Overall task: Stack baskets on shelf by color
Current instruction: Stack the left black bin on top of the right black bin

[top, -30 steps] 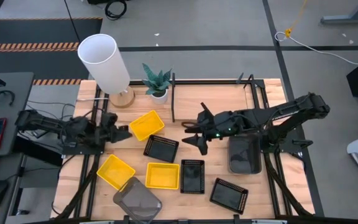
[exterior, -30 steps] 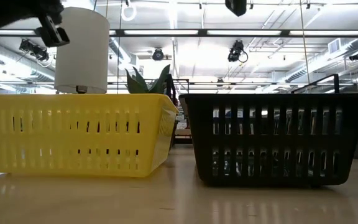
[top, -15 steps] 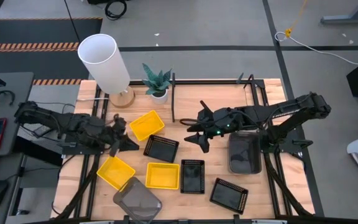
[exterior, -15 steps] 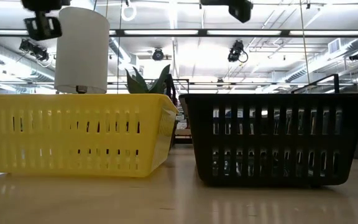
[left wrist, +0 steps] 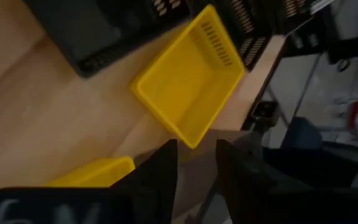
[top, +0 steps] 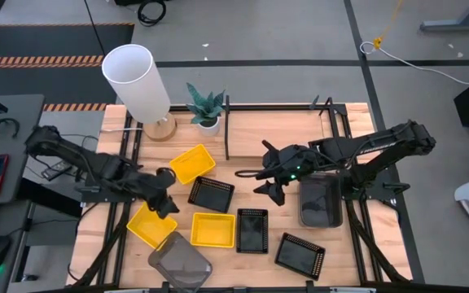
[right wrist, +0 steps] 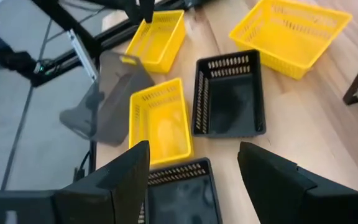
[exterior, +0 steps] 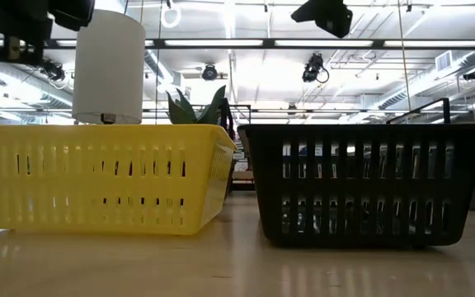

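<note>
The table [top: 291,130] carries everything, and the shelf [top: 279,110], a thin black rod frame at its far edge, serves as the landmark; no basket sits inside it yet. The smoky-grey baskets come next in size: one [top: 320,201] lies on the table just in front of the shelf's right end, and another [top: 181,262] lies far from the shelf at the near left edge. Three yellow baskets lie to the shelf's left and well in front of it: one [top: 192,163] nearest the shelf's left post, one [top: 213,229] farther forward, one [top: 151,225] farthest left. Black baskets [top: 211,194] fill the middle ground in front of the shelf. The right gripper [top: 269,181] hovers in front of the shelf's left half, fingers spread wide and empty, above the bare table. The left gripper [top: 166,203] hangs over the far corner of the leftmost yellow basket, its fingers [left wrist: 160,174] parted only narrowly and holding nothing. It seems to be lining up a rim grab. To do that well, one finger should drop inside the wall and one outside, straddling a short side squarely, and close only once low enough to hold the thin plastic firmly.
</note>
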Controlling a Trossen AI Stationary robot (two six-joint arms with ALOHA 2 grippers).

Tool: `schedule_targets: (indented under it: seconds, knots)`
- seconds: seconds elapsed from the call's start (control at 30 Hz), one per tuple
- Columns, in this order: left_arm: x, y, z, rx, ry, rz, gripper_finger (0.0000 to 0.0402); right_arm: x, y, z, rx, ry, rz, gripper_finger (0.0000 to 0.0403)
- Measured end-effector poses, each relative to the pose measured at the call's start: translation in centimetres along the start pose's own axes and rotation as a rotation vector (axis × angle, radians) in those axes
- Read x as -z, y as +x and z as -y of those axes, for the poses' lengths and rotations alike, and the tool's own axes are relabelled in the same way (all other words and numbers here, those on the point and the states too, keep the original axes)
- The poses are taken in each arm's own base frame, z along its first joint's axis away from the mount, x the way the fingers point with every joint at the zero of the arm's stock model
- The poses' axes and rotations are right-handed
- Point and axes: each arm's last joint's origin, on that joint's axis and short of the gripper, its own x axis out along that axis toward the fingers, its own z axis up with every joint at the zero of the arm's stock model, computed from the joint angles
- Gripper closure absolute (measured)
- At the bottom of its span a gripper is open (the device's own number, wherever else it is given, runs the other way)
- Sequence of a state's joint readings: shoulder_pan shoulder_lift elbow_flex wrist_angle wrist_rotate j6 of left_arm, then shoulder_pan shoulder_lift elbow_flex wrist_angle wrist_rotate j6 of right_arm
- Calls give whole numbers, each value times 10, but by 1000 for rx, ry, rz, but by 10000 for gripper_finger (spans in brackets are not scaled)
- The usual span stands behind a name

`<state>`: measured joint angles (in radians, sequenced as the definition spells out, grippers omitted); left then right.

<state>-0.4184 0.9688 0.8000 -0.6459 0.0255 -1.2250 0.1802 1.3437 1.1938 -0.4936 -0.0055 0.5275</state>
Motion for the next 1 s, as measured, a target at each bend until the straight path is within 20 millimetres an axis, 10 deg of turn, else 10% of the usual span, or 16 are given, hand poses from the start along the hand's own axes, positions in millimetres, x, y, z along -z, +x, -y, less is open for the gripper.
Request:
schedule_targets:
  seconds: [0.4,0.7,1.0]
  knots:
    - [14,24,46,-294,45,-222,287,-1,0,2,-6,-57,-6,153]
    - [29,75,76,-342,448,-307,286,-1,0,2,-7,-81,-6,153]
    - [38,104,75,-387,600,-380,191,0,0,1,-26,-74,-16,153]
